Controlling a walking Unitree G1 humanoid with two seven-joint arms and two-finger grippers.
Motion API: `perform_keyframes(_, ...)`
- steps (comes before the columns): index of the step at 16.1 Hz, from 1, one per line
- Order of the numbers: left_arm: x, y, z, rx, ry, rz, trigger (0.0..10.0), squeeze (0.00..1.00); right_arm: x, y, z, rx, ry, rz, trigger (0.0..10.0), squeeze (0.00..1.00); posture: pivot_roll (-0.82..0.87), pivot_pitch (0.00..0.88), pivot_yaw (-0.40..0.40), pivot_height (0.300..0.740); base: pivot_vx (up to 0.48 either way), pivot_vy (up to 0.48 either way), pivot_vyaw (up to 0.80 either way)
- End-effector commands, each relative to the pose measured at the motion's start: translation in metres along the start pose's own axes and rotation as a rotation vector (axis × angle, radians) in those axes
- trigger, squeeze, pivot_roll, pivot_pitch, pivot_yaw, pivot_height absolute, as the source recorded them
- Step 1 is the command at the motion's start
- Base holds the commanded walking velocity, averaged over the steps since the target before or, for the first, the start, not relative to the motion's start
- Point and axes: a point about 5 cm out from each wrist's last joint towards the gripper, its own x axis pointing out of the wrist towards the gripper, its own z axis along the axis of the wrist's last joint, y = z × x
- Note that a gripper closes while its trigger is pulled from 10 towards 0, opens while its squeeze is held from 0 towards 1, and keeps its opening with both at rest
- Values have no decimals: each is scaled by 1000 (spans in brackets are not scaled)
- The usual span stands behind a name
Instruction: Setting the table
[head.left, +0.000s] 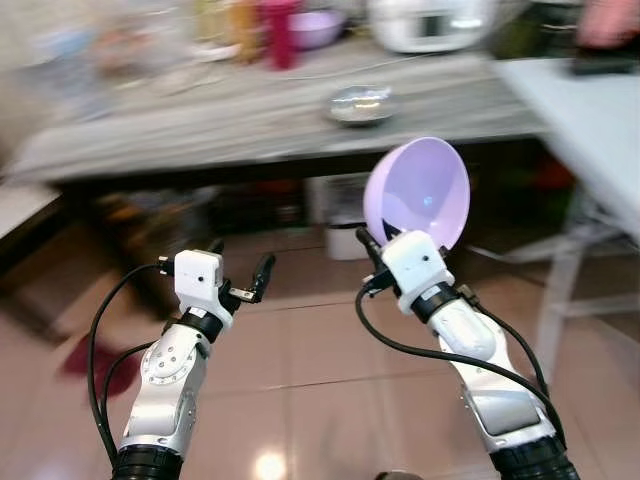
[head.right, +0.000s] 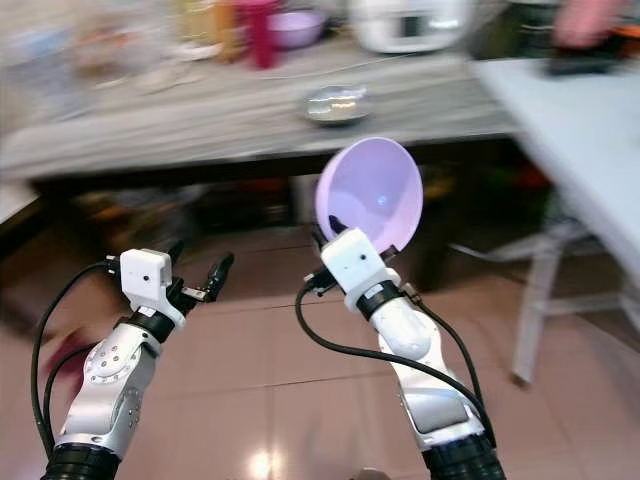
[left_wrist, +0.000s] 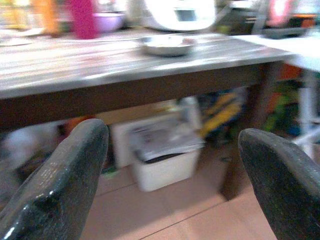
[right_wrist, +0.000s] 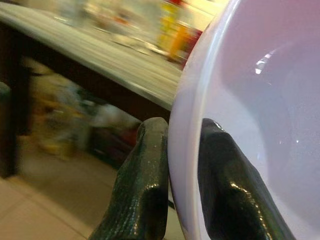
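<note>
Beyond the robot, a long grey bench (head.left: 250, 115) spans the blurred room, with a white table (head.left: 590, 130) beside it. Boxes sit under the bench on a tiled floor (head.left: 300, 380). On the bench rests a metal dish (head.left: 362, 103). Short of the bench, the right end effector (right_wrist: 180, 165) is clamped on the rim of a lilac bowl (head.left: 420, 190), held tilted; the thin-rim pinch could slip in transit. The left end effector (head.left: 240, 272) is spread, empty.

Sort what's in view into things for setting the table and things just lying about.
For the job:
lilac bowl, pinched at its rim by the right gripper
white table
left gripper, open, holding nothing

Lying about:
metal dish on the grey counter
white appliance
white bin under the counter
</note>
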Motion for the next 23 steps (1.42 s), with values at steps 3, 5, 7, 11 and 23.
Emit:
perform_keyframes(3, 2, -4, 3, -3, -9, -23, 10000, 0, -5, -10, 4, -9, -11, -31, 10000, 0, -171, 110, 66, 740, 436, 0, 0)
perform_keyframes(5, 3, -5, 4, -5, -11, -29, 10000, 0, -4, -10, 4, -7, -9, -38, 10000, 0, -173, 109, 71, 740, 441, 0, 0)
perform_keyframes(7, 4, -5, 4, -6, -12, -32, 10000, 0, -5, -8, 7, -34, -28, -24, 10000, 0, -174, 108, 73, 740, 439, 0, 0)
perform_keyframes(11, 5, -7, 5, -11, -13, -40, 10000, 0, -4, -7, 7, -30, -29, -28, 10000, 0, -173, 106, 73, 740, 438, 0, 548)
perform_keyframes(23, 4, -8, 6, 9, -26, -7, 10000, 0, -6, -18, 7, -21, -18, -105, 10000, 0, -175, 102, 60, 740, 429, 0, 337)
